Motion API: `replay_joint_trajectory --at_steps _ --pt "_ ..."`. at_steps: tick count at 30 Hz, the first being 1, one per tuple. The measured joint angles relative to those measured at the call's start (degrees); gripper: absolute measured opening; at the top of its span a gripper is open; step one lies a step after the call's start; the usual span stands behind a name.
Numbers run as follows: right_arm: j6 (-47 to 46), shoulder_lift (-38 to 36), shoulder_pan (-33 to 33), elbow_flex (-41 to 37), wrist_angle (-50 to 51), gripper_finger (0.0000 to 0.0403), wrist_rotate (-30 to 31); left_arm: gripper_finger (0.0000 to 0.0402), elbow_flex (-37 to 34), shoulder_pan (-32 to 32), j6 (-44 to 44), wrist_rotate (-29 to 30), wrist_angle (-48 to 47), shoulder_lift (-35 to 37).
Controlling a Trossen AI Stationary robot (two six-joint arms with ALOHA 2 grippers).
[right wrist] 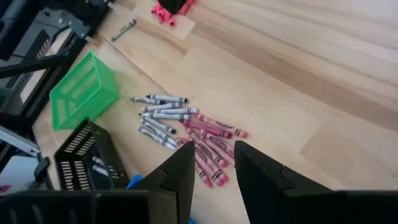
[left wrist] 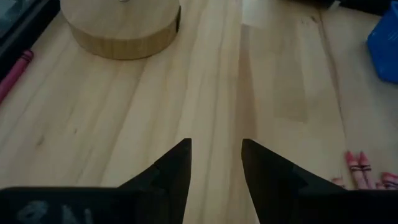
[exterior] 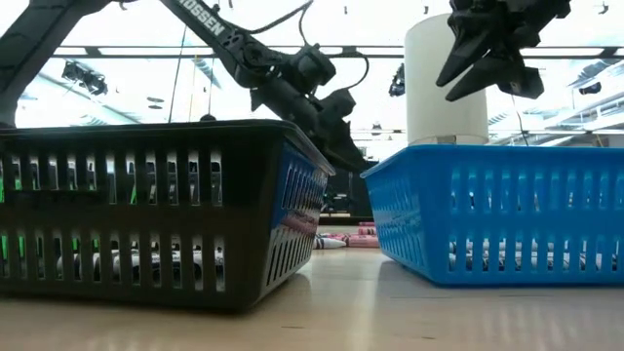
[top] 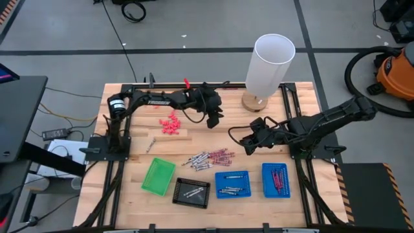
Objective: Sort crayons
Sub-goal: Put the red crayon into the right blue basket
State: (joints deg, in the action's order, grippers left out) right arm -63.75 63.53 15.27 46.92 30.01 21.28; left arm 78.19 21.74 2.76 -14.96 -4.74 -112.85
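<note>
A loose heap of maroon and grey-white crayons [top: 210, 158] lies flat on the wooden table, also seen in the right wrist view [right wrist: 186, 124]. My right gripper [top: 248, 147] hangs open above the table just right of the heap, fingers [right wrist: 214, 149] slanting down toward it, nothing between them. My left gripper [top: 212, 122] is open over bare wood beyond the heap, near the round wooden base [left wrist: 121, 28], and holds nothing [left wrist: 216, 144]. One crayon [top: 151, 145] lies alone at the left.
Along the near edge stand a green tray [top: 158, 176], a black tray [top: 192, 192] with grey-white crayons, and two blue trays [top: 231, 184] [top: 276, 179] with crayons. Pink chunky bits [top: 170, 124] lie at the left. A tall white cylinder [top: 268, 61] stands at the far side.
</note>
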Motion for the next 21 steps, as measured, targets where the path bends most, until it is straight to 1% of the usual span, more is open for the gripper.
replay_joint_trajectory --at_steps 2,5,9,11,13,21 --pt "0.0 0.5 -0.4 0.0 -0.6 0.0121 -1.0 0.015 0.3 0.9 0.0 -0.6 2.9 -1.2" --pt "-0.4 1.7 -0.8 0.0 -1.7 0.0121 -1.9 0.015 0.1 2.4 -0.1 -2.7 4.0 -2.3" --pt "-0.6 3.1 -0.9 0.0 -2.4 0.0121 -1.9 0.015 0.3 3.9 0.1 -3.0 4.5 -3.9" --pt "-0.7 3.5 -0.9 0.0 -3.0 0.0121 -1.7 0.0147 0.7 4.4 0.3 -5.3 4.2 -4.6" --pt "-0.6 3.8 -1.1 0.0 -3.4 0.0121 -1.7 0.014 2.1 4.6 0.9 -6.3 4.2 -5.6" --pt "-0.7 4.0 -2.2 0.0 -4.8 0.0121 -1.9 0.0113 8.9 4.5 0.1 -6.7 1.5 -7.2"
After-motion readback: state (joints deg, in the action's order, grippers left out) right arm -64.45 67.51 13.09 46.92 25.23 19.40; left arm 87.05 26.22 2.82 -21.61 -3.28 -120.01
